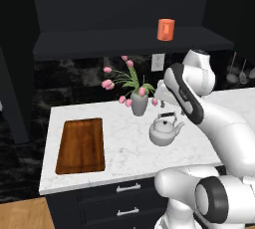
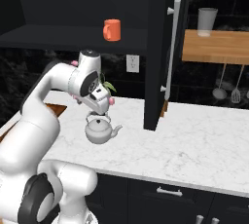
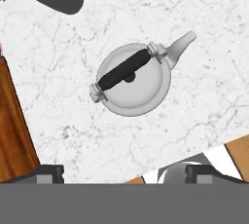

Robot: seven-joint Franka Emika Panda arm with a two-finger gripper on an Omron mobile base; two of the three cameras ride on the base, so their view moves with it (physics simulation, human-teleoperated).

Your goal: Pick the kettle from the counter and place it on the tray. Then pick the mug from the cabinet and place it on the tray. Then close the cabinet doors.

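Nothing was yet done: the kettle (image 3: 132, 78) stood on the counter (image 1: 119, 148) under the gripper (image 3: 125, 173), whose jaws were spread and empty, the tray (image 1: 81, 145) bare, the mug (image 1: 166, 29) still in the open cabinet (image 1: 124, 41).

Below my end effector (image 3: 124, 173) I see a silver-grey kettle (image 3: 132, 78) with a black handle on a white, grey-veined surface (image 3: 204, 96); beside it, a reddish-brown tray (image 3: 13, 135).
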